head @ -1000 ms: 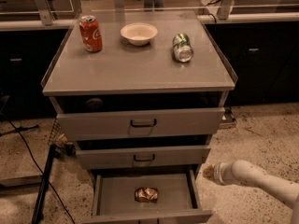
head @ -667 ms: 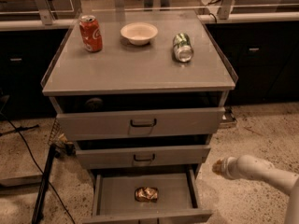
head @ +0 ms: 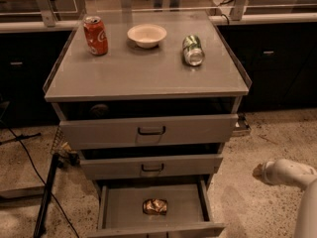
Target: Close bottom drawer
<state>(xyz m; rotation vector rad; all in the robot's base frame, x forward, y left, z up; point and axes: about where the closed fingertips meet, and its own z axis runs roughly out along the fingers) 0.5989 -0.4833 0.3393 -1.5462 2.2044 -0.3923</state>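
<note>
The bottom drawer [head: 124,205] of the grey cabinet [head: 148,78] is pulled out toward me. Its shallow grey tray is open to view, and its flat front panel [head: 156,230] sits at the lower edge of the camera view. A crumpled shiny packet [head: 155,206] lies in the middle of the tray. My gripper [head: 259,171] is at the end of the white arm [head: 292,175] to the right of the drawer. It is low over the floor, apart from the cabinet and holding nothing that I can see.
A red soda can [head: 95,35], a white bowl [head: 146,35] and a green can on its side [head: 193,50] sit on the cabinet top. The top drawer [head: 148,130] and middle drawer [head: 151,166] stick out slightly. A black stand and cables [head: 44,202] are on the floor at left.
My gripper and arm have moved to the right and slightly up, away from the drawer's right side. The drawer has stayed open in the same place.
</note>
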